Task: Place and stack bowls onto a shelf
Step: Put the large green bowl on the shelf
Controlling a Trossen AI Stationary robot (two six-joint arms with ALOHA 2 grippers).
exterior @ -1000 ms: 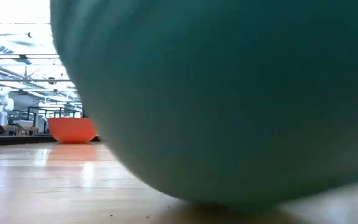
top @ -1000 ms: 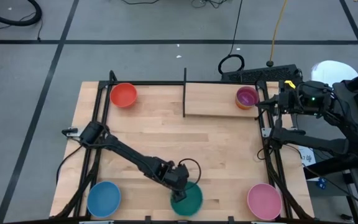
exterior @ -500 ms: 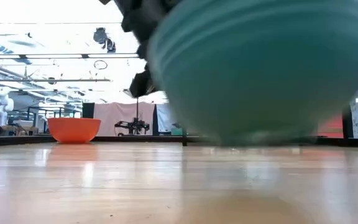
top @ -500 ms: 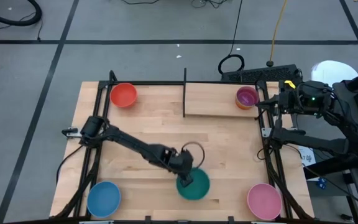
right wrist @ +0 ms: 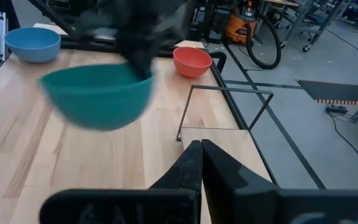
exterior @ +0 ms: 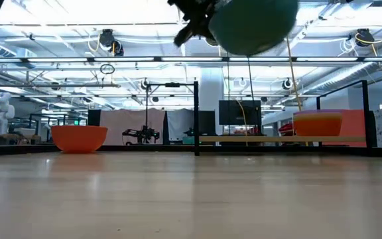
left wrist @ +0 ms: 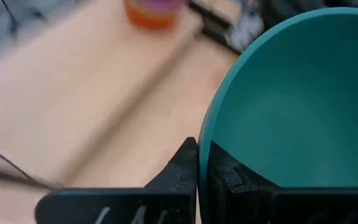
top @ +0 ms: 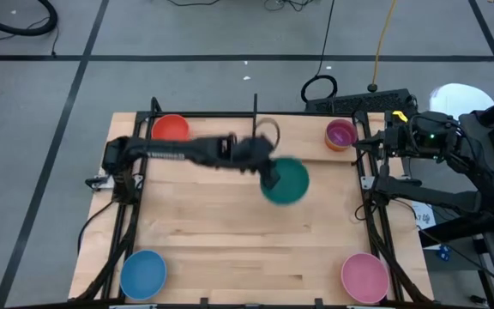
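Because the left gripper (top: 269, 178) pinches only the thin rim of the teal bowl (top: 286, 181), carried in the air just short of the shelf (top: 307, 140), the plastic looks light, stiff and slippery; the right gripper (right wrist: 200, 160) waits shut beside the shelf.

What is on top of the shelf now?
On the shelf stands a purple bowl nested in an orange bowl. Whether anything lies under them is hidden.
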